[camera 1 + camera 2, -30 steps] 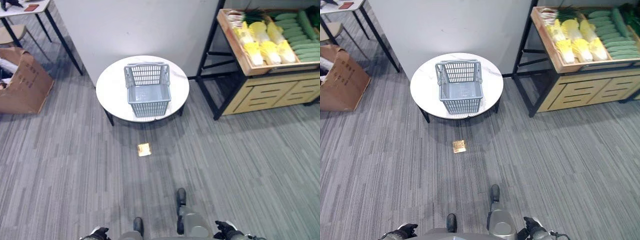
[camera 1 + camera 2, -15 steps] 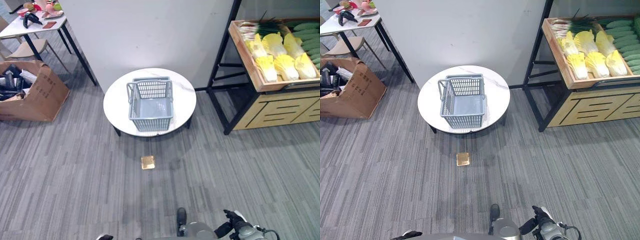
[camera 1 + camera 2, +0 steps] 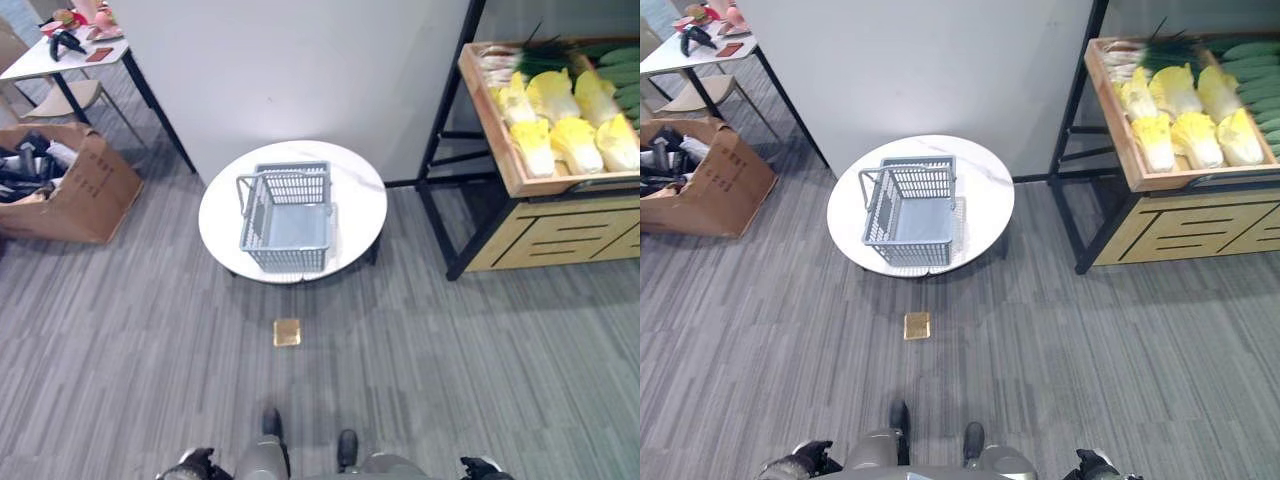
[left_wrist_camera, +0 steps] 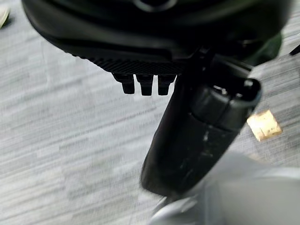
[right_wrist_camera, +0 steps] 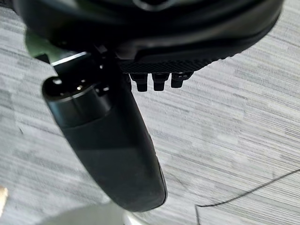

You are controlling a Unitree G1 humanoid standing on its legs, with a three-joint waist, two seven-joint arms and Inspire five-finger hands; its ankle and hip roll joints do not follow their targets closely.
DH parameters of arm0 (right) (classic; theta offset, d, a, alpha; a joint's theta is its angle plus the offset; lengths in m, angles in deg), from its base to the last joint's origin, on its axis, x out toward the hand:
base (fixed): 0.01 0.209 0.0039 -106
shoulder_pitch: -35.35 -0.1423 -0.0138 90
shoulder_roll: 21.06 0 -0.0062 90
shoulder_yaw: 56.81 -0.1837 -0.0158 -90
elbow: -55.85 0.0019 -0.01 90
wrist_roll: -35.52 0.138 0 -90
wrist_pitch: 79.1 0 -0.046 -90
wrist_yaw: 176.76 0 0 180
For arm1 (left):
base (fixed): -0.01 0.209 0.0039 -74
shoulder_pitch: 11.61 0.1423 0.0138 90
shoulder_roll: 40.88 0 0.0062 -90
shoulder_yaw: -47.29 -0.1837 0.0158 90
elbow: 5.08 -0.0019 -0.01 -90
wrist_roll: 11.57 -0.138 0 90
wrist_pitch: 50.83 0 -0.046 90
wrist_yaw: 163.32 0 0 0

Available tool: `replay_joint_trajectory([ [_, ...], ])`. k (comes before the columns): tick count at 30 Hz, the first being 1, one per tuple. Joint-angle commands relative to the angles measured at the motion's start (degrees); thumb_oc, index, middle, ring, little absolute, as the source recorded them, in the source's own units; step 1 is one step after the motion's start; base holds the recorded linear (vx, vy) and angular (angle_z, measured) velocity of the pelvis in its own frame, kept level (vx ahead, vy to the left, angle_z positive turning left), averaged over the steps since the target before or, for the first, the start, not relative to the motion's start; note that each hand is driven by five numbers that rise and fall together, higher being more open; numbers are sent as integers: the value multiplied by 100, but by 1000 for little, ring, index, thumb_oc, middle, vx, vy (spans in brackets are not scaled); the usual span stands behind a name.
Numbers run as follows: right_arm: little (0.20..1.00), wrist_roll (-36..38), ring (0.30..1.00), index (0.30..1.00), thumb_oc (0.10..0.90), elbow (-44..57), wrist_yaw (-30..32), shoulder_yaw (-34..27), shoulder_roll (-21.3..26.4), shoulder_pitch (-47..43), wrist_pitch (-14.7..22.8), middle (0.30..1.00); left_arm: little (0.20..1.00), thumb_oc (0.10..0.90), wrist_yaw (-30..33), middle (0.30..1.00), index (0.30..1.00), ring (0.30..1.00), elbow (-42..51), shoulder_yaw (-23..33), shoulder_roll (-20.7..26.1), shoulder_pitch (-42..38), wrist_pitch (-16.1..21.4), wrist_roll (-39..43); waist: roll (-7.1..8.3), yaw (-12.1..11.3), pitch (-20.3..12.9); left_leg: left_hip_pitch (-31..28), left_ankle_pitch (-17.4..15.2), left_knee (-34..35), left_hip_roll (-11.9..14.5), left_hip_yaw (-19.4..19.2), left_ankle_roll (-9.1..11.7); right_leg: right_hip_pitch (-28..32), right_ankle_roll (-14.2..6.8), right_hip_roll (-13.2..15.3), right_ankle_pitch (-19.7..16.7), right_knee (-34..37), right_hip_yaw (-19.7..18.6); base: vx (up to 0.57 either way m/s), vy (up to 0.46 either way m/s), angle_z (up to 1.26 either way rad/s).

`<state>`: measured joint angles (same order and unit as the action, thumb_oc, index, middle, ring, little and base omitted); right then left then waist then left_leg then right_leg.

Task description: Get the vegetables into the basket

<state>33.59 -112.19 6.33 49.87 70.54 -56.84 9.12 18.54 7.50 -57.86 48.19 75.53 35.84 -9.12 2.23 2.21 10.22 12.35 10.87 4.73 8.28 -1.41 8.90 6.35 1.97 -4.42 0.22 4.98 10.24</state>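
Note:
A grey plastic basket stands empty on a round white table ahead of me. The vegetables lie in a wooden crate on a stand at the far right: yellow cabbages, green cucumbers and green onions. My left hand hangs at the lower left edge and my right hand at the lower right edge, both far from the basket and crate. In the wrist views the left hand and the right hand are relaxed over grey carpet and hold nothing.
A white wall panel stands right behind the table. A cardboard box full of items sits on the floor at the left, with a desk and chair beyond it. A small brass floor plate lies before the table. Black stand legs flank the table's right.
The whole picture has shifted, so the camera moved. My right hand has moved level to the bottom edge, and my left hand has come back into sight at the lower left.

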Motion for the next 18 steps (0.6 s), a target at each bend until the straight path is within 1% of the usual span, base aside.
replay_joint_trajectory([
  [1, 1000, -44, 1000, 1000, 900, 101, 106, -118, 206, -13, 38, 1000, 1000, 900, 10, 1000, 1000, 1000, 37, -43, -316, -254, 97, 12, -96, -62, 119, -211, 108, -446, -114, -15, -212, 3, -619, 727, 348, -573, -474, 197, 112, -63],
  [2, 1000, -38, 1000, 1000, 900, 66, 105, -151, 150, 3, 51, 1000, 1000, 900, 54, 1000, 1000, 1000, 6, 109, -296, -191, 121, 153, -117, -114, 46, -251, 20, -479, -94, -39, -223, 131, -656, 760, 463, -573, -558, 235, 150, -52],
  [4, 1000, -51, 1000, 1000, 900, 67, 103, -143, 132, 15, 51, 1000, 1000, 900, 57, 1000, 1000, 1000, -16, 127, -294, -166, 122, 150, -112, -127, 26, -303, -11, -473, -102, -80, -233, 179, -669, 788, 473, -561, -572, 140, 113, -48],
  [5, 1000, -69, 1000, 1000, 900, 61, 90, -129, 102, 26, 55, 1000, 1000, 900, 52, 1000, 1000, 1000, -38, 168, -288, -156, 130, 191, -100, -137, -15, -307, -82, -558, -165, -51, -276, 197, -717, 865, 460, -545, -593, 148, 182, -47],
  [6, 1000, -94, 1000, 1000, 900, 30, 104, -123, 65, 16, 53, 1000, 1000, 900, 51, 1000, 1000, 1000, -63, 236, -276, -150, 146, 297, -49, -148, -63, -314, -254, -702, -268, -111, -354, 230, -805, 1029, 411, -464, -673, 147, 181, -38],
  [7, 1000, -94, 1000, 1000, 900, 30, 104, -123, 65, 16, 53, 1000, 1000, 900, 51, 1000, 1000, 1000, -63, 236, -275, -150, 146, 297, -49, -148, -63, -315, -255, -702, -268, -111, -354, 230, -805, 1030, 411, -464, -673, 192, 250, -34],
  [8, 1000, -26, 1000, 1000, 900, 73, 111, -185, 36, -12, 59, 1000, 1000, 900, 58, 1000, 1000, 1000, -42, 224, -260, -144, 176, 271, -2, -145, -112, -270, -472, -877, -376, -227, -458, 230, -916, 1215, 391, -415, -778, 97, 136, -21],
  [9, 1000, -26, 1000, 1000, 900, 74, 111, -185, 35, -11, 58, 1000, 1000, 900, 58, 1000, 1000, 1000, -42, 223, -259, -143, 176, 271, 2, -154, -114, -269, -482, -886, -377, -237, -460, 227, -918, 1219, 393, -416, -787, 145, 269, -18],
  [11, 1000, -95, 1000, 1000, 900, 181, 113, -55, -18, -174, 57, 1000, 1000, 900, 58, 1000, 1000, 1000, 13, 173, -201, -250, 192, 274, 65, -156, -120, -183, -700, -1035, -496, -466, -602, -50, -1074, 1428, 283, -511, -983, 70, 281, -26],
  [13, 1000, -56, 1000, 1000, 900, 244, 115, -55, -50, -249, 62, 1000, 1000, 900, 62, 1000, 1000, 1000, 28, 170, -179, -277, 199, 250, 93, -166, -113, -182, -781, -1031, -550, -570, -668, -172, -1166, 1504, 186, -532, -1047, 51, 198, -41],
  [16, 1000, -80, 1000, 1000, 900, 321, 102, 13, -111, -339, 68, 1000, 1000, 900, 82, 1000, 1000, 1000, 38, 195, -143, -307, 210, 260, 129, -194, -118, -231, -854, -945, -608, -700, -744, -358, -1274, 1598, 34, -608, -1071, 50, 138, -36],
  [17, 1000, -80, 1000, 1000, 900, 321, 103, 13, -112, -339, 67, 1000, 1000, 900, 82, 1000, 1000, 1000, 37, 196, -142, -308, 210, 260, 132, -199, -118, -234, -853, -940, -609, -706, -746, -360, -1276, 1601, 34, -609, -1077, 44, 129, -22],
  [18, 1000, -121, 1000, 1000, 900, 336, 97, 62, -131, -384, 63, 1000, 1000, 900, 92, 1000, 1000, 1000, 16, 211, -113, -317, 202, 249, 168, -229, -119, -303, -878, -823, -655, -770, -788, -473, -1345, 1660, -104, -691, -1025, 31, 81, -17],
])
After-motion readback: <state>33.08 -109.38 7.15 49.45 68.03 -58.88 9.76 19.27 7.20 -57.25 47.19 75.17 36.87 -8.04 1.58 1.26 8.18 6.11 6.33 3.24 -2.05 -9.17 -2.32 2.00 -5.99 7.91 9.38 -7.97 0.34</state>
